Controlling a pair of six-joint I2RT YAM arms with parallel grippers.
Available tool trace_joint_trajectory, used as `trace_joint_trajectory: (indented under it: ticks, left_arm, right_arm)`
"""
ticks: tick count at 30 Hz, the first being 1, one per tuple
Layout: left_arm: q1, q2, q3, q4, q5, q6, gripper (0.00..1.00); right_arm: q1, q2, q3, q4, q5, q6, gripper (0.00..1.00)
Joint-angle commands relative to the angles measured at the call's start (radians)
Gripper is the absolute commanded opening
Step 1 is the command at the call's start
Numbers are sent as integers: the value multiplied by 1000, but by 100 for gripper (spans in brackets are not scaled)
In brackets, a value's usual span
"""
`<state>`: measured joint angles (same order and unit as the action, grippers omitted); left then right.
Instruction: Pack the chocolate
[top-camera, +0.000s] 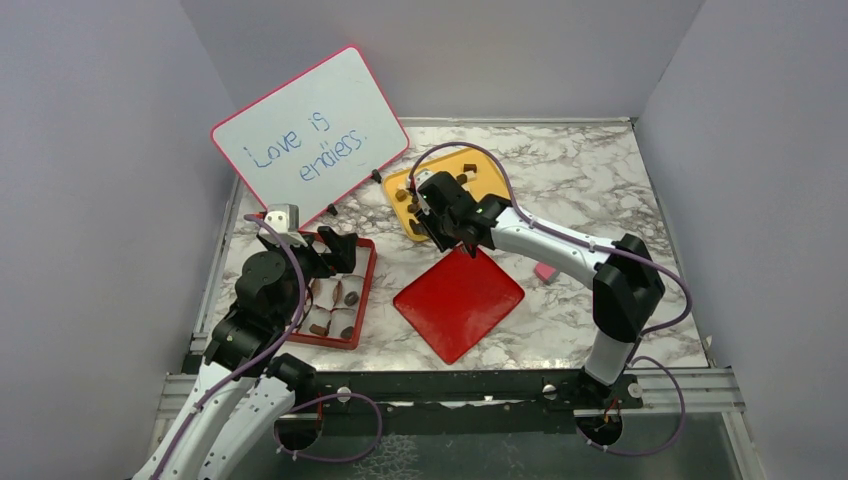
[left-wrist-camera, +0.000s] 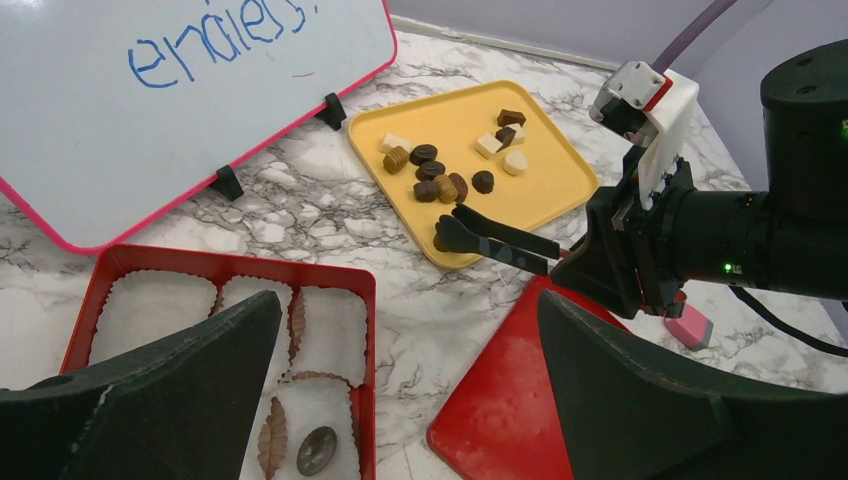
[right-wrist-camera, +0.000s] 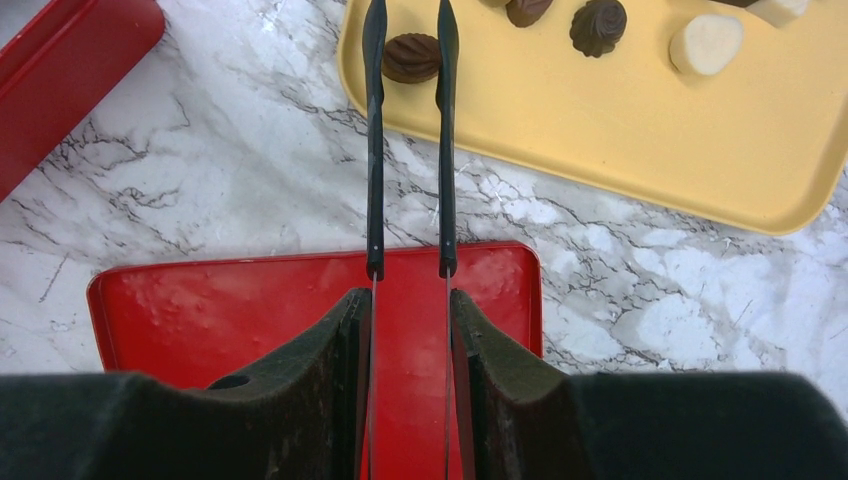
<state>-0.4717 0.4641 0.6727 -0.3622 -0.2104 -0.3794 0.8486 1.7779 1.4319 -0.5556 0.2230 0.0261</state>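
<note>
The chocolate (top-camera: 440, 190) lies as several brown and cream pieces on a yellow tray (top-camera: 490, 185). My right gripper (top-camera: 462, 240) is shut on black tongs (right-wrist-camera: 375, 150). In the right wrist view the tong tips straddle a dark ridged chocolate (right-wrist-camera: 410, 57) at the tray's near edge (right-wrist-camera: 600, 150). My left gripper (top-camera: 335, 250) is open and empty above a red box (top-camera: 365, 290) lined with white paper cups. In the left wrist view one dark chocolate (left-wrist-camera: 315, 450) sits in a near cup.
A red lid (top-camera: 460, 300) lies flat under my right wrist. A whiteboard (top-camera: 310, 135) with a pink rim leans at the back left. A small pink cube (top-camera: 543, 272) lies right of the lid. Two black clips sit at the whiteboard's lower edge.
</note>
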Motion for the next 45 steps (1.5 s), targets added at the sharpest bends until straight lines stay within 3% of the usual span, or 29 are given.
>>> trace_joint_trajectory:
  ticks: [1, 20, 23, 45]
  left_arm:
    - [-2, 2, 1, 3, -14, 13, 99]
    - [-2, -3, 2, 3, -17, 16, 99]
    - [-2, -4, 1, 3, -18, 17, 99]
    - [-2, -23, -2, 2, -35, 12, 99]
  right_arm:
    - [-5, 18, 44, -35, 40, 0, 37]
    - [-6, 85, 90, -52, 1, -5, 37]
    - [-5, 87, 94, -56, 5, -5, 34]
    - [-6, -15, 45, -49, 36, 17, 31]
